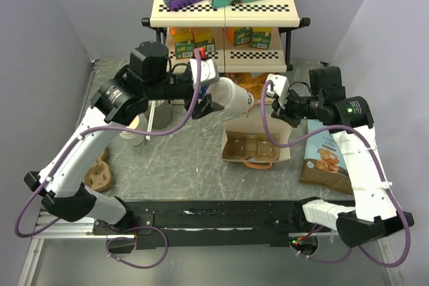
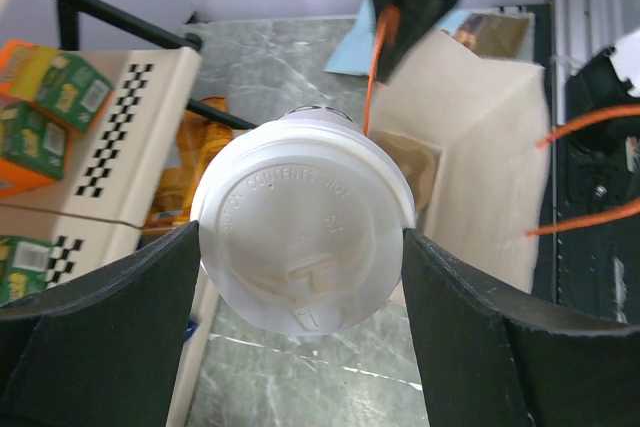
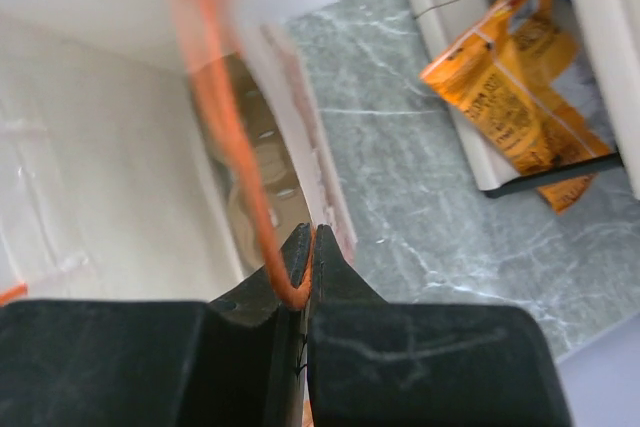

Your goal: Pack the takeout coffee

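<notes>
The takeout coffee (image 1: 236, 97) is a white paper cup capped with a white plastic lid (image 2: 300, 217). My left gripper (image 1: 218, 100) is shut on its sides and holds it tilted in the air, just above and left of the open paper bag (image 1: 231, 147). In the left wrist view the lid faces the camera between my fingers (image 2: 150, 297), with the bag (image 2: 490, 177) beyond. My right gripper (image 1: 271, 102) is shut on the bag's orange cord handle (image 3: 262, 197) and holds it up. The bag's inside (image 3: 100, 177) shows in the right wrist view.
A checkered three-tier shelf (image 1: 224, 11) with boxes stands at the back. A chips bag (image 1: 327, 159) lies at right and an orange snack pack (image 3: 515, 107) on the shelf's bottom tier. A dark cup with sticks (image 1: 151, 113) and a cardboard cup tray are at left.
</notes>
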Controlling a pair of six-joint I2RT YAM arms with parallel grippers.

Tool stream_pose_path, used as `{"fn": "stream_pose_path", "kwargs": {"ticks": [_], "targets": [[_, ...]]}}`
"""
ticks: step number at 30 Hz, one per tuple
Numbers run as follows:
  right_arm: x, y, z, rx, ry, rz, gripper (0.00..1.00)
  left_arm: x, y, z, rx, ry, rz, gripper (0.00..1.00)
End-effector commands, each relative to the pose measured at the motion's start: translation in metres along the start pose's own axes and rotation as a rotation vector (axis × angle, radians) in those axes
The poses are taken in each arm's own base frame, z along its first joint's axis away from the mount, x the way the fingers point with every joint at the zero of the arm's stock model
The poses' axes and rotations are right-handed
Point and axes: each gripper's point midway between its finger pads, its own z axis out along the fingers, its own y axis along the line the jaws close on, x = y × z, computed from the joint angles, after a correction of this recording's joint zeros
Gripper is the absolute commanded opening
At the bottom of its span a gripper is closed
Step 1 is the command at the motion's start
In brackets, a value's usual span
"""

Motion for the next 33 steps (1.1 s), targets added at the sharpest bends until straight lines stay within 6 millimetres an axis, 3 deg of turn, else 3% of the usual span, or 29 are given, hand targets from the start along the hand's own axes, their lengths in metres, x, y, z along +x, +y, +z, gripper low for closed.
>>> {"fn": "stream_pose_path", "kwargs": {"ticks": [1,7,14,19,26,33], "targets": [[-0.020,-0.025,-0.002,0.100,-0.048,-0.005,0.00,-0.020,-0.014,-0.017,-0.011,-0.065,0.056,0.01],[-0.042,-0.041,-0.012,0.150,-0.094,-0.030,0.00,-0.025,-0.013,-0.024,-0.052,-0.073,0.064,0.01],[-0.049,-0.055,-0.010,0.189,-0.107,-0.018,0.00,-0.046,-0.003,-0.035,-0.113,-0.122,0.105,0.01],[-0.040,-0.050,0.002,0.150,-0.095,0.013,0.00,-0.033,-0.013,-0.028,-0.059,-0.096,0.109,0.01],[-0.030,-0.040,0.015,0.108,-0.083,0.051,0.00,-0.001,-0.027,-0.008,-0.002,-0.053,0.141,0.01],[-0.028,-0.038,0.022,0.099,-0.078,0.064,0.00,0.013,-0.037,0.017,0.080,-0.031,0.176,0.01]]}}
